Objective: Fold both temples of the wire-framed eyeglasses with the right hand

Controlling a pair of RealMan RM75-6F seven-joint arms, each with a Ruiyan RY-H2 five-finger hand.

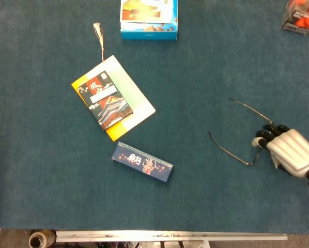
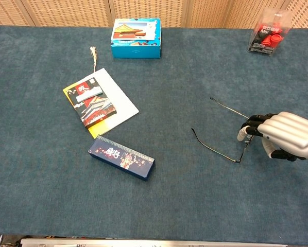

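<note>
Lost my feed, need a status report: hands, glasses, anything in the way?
Right hand at the glasses front, fingers on the frame. Both temples open. Left hand not in view. Nothing near the glasses.

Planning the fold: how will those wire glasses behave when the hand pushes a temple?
The glasses are thin wire, so probably light and apt to slide on the table cloth rather than fold. The open temples look springy and easily bent. The right hand at the front may need to steady them.

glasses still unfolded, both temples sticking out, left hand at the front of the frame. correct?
Not quite: it is the right hand, not the left, at the front of the eyeglasses. Both temples do stick out, unfolded. The head view shows it; the left hand is in neither view.
</note>
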